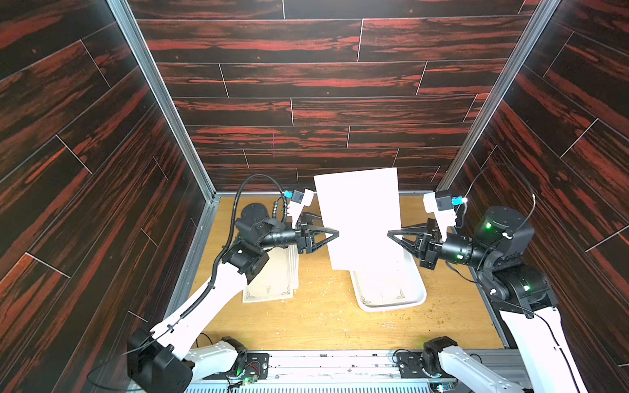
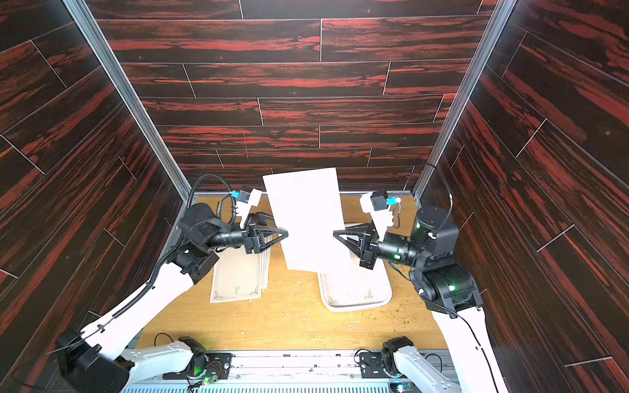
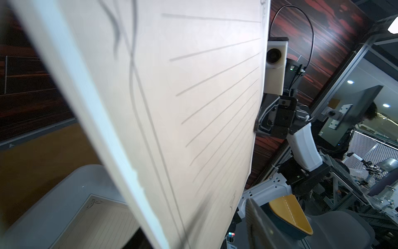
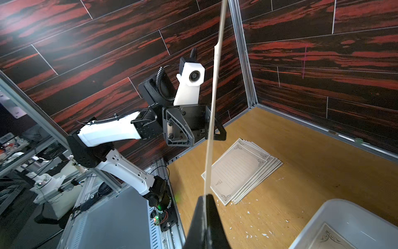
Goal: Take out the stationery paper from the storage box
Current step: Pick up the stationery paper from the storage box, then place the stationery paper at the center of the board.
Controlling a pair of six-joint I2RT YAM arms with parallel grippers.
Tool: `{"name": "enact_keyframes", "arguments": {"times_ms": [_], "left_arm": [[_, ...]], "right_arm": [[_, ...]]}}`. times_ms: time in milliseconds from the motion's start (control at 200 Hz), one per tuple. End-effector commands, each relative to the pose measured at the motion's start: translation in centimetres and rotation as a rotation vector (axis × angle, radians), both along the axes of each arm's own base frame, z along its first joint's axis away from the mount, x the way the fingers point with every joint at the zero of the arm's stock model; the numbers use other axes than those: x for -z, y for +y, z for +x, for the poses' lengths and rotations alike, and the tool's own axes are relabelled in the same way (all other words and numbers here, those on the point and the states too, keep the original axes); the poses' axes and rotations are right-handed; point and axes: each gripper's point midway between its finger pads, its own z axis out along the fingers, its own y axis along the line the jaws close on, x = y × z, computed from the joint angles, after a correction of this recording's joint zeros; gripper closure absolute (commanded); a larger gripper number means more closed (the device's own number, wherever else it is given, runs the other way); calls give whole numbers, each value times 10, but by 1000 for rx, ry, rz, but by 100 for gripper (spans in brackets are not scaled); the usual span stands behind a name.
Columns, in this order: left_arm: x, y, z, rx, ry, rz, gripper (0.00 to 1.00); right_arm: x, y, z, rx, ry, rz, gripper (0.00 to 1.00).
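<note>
One sheet of stationery paper (image 1: 360, 217) (image 2: 306, 217) hangs upright in the air above the table, between both arms. My right gripper (image 1: 389, 234) (image 4: 205, 198) is shut on its right edge. At the opposite edge my left gripper (image 1: 337, 234) (image 4: 206, 139) stands open, one jaw on each side of the sheet. The sheet's ruled face (image 3: 183, 107) fills the left wrist view beside one finger (image 3: 258, 224). Below, the white storage box (image 1: 391, 308) (image 4: 344, 215) holds another ornate-cornered sheet (image 3: 103, 222).
A fanned stack of several like sheets (image 1: 272, 279) (image 4: 243, 170) lies on the wooden table (image 1: 323, 323) under my left arm. Small pale scraps litter the table. Dark wood-pattern walls close in on three sides, and a metal rail (image 1: 323, 364) runs along the front.
</note>
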Motion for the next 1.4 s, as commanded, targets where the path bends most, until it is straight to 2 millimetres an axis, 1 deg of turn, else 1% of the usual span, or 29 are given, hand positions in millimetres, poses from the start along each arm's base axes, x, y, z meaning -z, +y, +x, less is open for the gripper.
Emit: {"name": "enact_keyframes", "arguments": {"times_ms": [0, 25, 70, 130, 155, 195, 356, 411, 431, 496, 521, 566, 636, 797, 827, 847, 922, 1032, 1177, 1318, 1398], "left_arm": [[-15, 5, -21, 64, -61, -35, 54], [-17, 6, -24, 74, -65, -38, 58], [-21, 6, -28, 88, -71, -42, 68], [-23, 8, -32, 91, -77, -45, 92], [-25, 8, -33, 88, -79, -46, 100], [-27, 10, -35, 76, -88, -49, 100], [-24, 16, -32, -4, -87, -24, 100], [-22, 18, -29, -43, -84, -4, 100], [-21, 19, -28, -57, -79, 7, 100], [-15, 22, -23, -97, -66, 50, 100], [-13, 23, -21, -110, -60, 70, 100], [-7, 27, -19, -136, -48, 116, 100], [3, 34, -14, -182, -32, 189, 100], [29, 61, 5, -312, 62, 354, 100], [31, 67, 9, -337, 80, 368, 100], [38, 71, 10, -348, 111, 395, 100], [47, 83, 17, -396, 157, 432, 100], [68, 103, 24, -476, 230, 523, 100], [101, 132, 38, -563, 362, 644, 100], [140, 158, 57, -625, 504, 727, 100], [162, 170, 67, -630, 590, 757, 100]], "right_arm": [[-9, 3, -9, -51, -10, 36, 100], [-9, 3, -9, -51, -5, 37, 100], [-9, 4, -8, -52, -2, 39, 100], [-6, 4, -5, -46, 4, 41, 100], [-5, 4, -3, -43, 7, 42, 100], [-4, 5, -2, -43, 11, 47, 100], [2, 8, 6, -52, 33, 49, 100], [6, 9, 9, -44, 40, 42, 97], [7, 9, 10, -44, 42, 38, 93], [12, 9, 19, -13, 63, 27, 68], [14, 8, 23, 10, 72, 20, 61], [18, 5, 30, 52, 86, 4, 54], [25, 1, 41, 118, 96, -15, 49], [32, -16, 68, 301, 108, -75, 47], [33, -19, 71, 329, 110, -85, 47], [35, -21, 74, 343, 112, -93, 47], [40, -25, 80, 379, 115, -117, 47], [49, -25, 86, 386, 133, -136, 47], [59, -19, 92, 368, 163, -143, 47], [67, -13, 97, 335, 186, -145, 47], [70, -10, 99, 325, 202, -150, 47]]}}
